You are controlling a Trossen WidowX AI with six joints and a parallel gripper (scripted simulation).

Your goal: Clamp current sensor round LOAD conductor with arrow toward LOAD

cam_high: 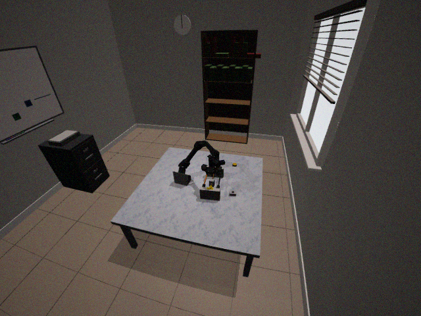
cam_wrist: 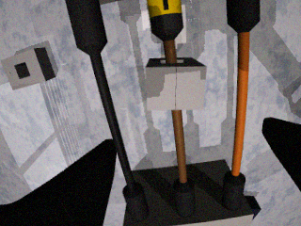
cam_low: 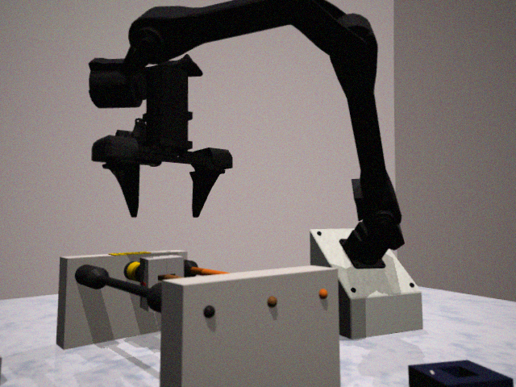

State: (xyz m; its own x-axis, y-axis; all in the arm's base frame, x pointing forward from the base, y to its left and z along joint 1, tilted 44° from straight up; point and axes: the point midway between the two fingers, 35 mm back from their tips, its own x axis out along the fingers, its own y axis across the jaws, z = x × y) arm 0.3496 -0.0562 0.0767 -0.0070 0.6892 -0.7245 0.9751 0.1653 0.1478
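Your sensor sits around the middle, brown conductor, between the black wire and the orange one. Seen from the wrist, its top runs longer across that conductor than along it, with a seam down the middle. You can't make out its arrow, so which way it points can't be told, nor whether the latch has caught. A yellow band wraps the conductor's fitting just beyond it.

The counter has a pale, blue-mottled top. From above, you see a small block near the wires, to their right, and a yellow disc farther off. A bookshelf stands against the far wall, a cabinet to the left and a window to the right.

Your tool hangs above the sensor, fingers spread wide, holding nothing and touching nothing.
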